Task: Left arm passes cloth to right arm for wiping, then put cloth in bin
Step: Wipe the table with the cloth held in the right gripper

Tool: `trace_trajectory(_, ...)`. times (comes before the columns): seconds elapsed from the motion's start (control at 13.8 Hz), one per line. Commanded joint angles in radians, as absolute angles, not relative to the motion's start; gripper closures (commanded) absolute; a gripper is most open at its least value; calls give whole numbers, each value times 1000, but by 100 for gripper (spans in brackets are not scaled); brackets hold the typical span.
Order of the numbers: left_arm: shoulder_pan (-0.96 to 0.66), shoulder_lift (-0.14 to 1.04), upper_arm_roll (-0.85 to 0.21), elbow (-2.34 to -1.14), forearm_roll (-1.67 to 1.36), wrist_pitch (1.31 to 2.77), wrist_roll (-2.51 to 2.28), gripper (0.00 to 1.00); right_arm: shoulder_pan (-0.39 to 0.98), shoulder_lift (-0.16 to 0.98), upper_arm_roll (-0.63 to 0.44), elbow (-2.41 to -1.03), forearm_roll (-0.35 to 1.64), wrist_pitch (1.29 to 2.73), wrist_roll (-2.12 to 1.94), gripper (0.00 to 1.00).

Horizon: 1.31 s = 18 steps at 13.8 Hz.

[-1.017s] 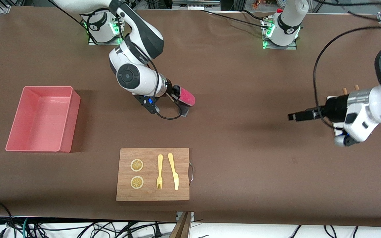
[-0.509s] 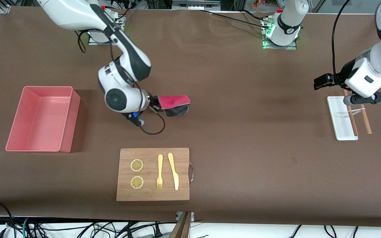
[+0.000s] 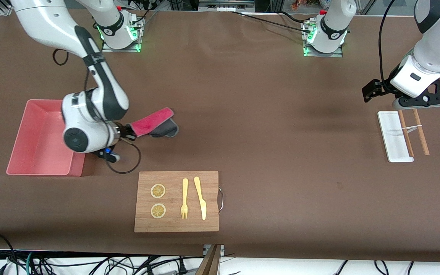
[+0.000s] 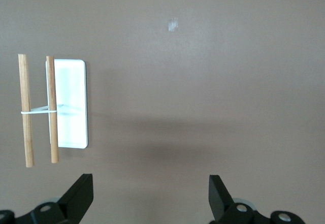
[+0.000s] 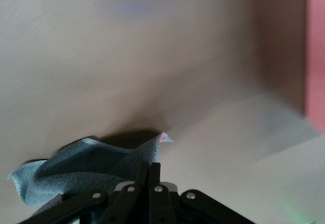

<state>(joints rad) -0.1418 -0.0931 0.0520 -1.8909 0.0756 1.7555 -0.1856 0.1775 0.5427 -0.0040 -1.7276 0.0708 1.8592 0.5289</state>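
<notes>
My right gripper [image 3: 128,131] is shut on one end of the cloth [image 3: 153,121], magenta-pink on top and dark grey below, which trails on the table beside the bin [image 3: 33,114], a salmon-pink tub at the right arm's end. The right wrist view shows the shut gripper [image 5: 154,170] with the grey face of the cloth [image 5: 76,168] hanging from it, and an edge of the bin [image 5: 316,56]. My left gripper [image 3: 371,91] is open and empty, raised near the white tray at the left arm's end; in the left wrist view it [image 4: 151,193] is over bare table.
A wooden cutting board [image 3: 177,201] with two lemon slices, a fork and a knife lies nearer the camera than the cloth. A white tray [image 3: 390,133] with wooden chopsticks [image 3: 413,131] lies at the left arm's end, also in the left wrist view [image 4: 71,102].
My right gripper has dragged the cloth across the table toward the bin. My left arm has drawn back, to beside the white tray.
</notes>
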Motion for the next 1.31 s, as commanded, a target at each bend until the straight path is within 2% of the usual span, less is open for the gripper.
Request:
trace_trajectory(0.0, -123, -75, 55, -1830, 100, 1755, -163, 0, 184, 517, -43, -1737, -12, 1847, 375, 100)
trace_trajectory(0.29, -110, -66, 55, -1798, 83, 1741, -169, 0, 186, 523, -22, -1732, -60, 1899, 437, 100)
trace_trajectory(0.51, -75, -61, 61, -1781, 13, 1733, -163, 0, 186, 532, 104, -1733, -58, 1945, 660, 100)
trace_trajectory(0.8, -48, -29, 61, -1710, 3, 1733, -170, 0, 198, 577, 256, -1733, -57, 2080, 987, 100)
trace_trajectory(1.24, -49, -28, 57, -1707, 12, 1733, -166, 0, 244, 632, 380, -1720, -57, 2296, 1317, 100)
